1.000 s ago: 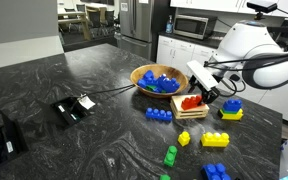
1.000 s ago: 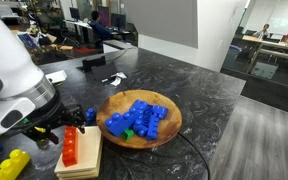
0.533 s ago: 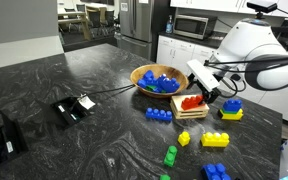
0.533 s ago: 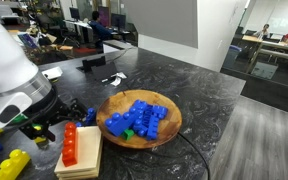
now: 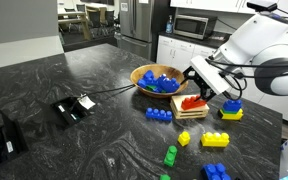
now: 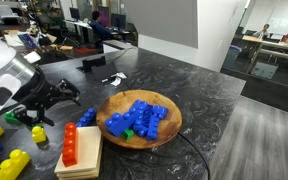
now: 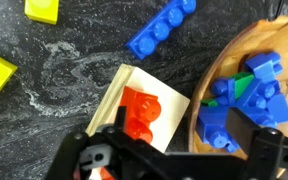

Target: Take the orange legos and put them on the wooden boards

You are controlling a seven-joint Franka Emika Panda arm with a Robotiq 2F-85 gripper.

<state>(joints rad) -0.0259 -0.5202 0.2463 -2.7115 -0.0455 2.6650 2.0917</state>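
Observation:
The orange legos [image 5: 192, 101] lie flat on the wooden boards [image 5: 189, 111], next to the bowl. Both exterior views show this, with the legos [image 6: 71, 145] lengthwise on the boards [image 6: 90, 156]. In the wrist view the legos [image 7: 139, 112] rest on the pale boards [image 7: 115, 92]. My gripper [image 5: 213, 87] hangs open and empty above and just beside them. It also shows in an exterior view [image 6: 56, 97]. In the wrist view its fingers [image 7: 182, 121] straddle the boards' edge and the bowl's rim, touching nothing.
A round wooden bowl [image 5: 141, 72] of blue and green bricks [image 6: 136, 118] stands beside the boards. A blue brick [image 7: 162, 27] and yellow bricks [image 7: 41, 8] lie on the black counter [image 5: 94, 140]. More blue, yellow and green bricks [image 5: 215, 140] lie nearer the counter's edge. A black device [image 5: 73, 107] with a cable sits farther off.
My gripper has lifted up and drawn back from the boards. The orange legos stay lying on the boards.

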